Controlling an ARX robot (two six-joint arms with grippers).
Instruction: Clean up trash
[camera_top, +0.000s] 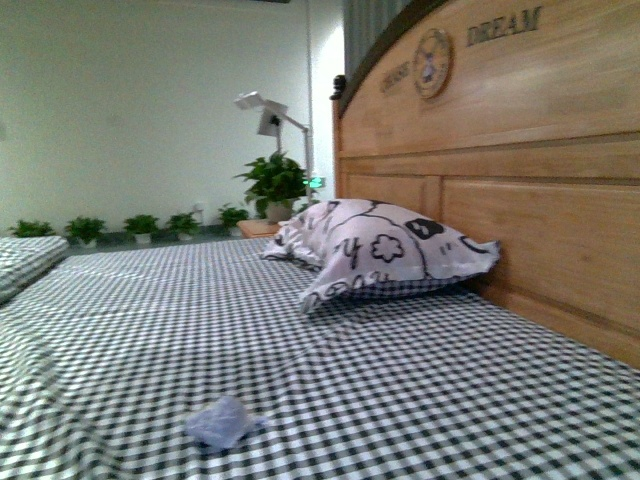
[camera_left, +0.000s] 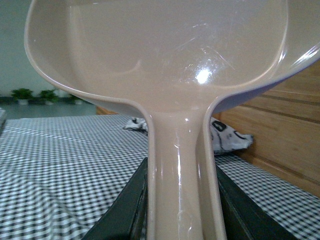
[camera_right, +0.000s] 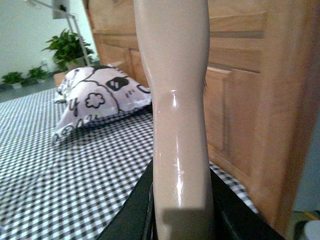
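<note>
The trash is a small crumpled white wad lying on the checked bedsheet near the front of the front view. Neither gripper shows in that view. In the left wrist view my left gripper is shut on the handle of the pale pinkish dustpan, whose scoop fills the upper part of the view. In the right wrist view my right gripper is shut on the pale brush handle, which stands upright; the brush head is out of view. The trash is hidden in both wrist views.
A printed pillow lies against the wooden headboard on the right. The black-and-white checked sheet covers the bed. Potted plants and a white lamp stand beyond the bed's far end.
</note>
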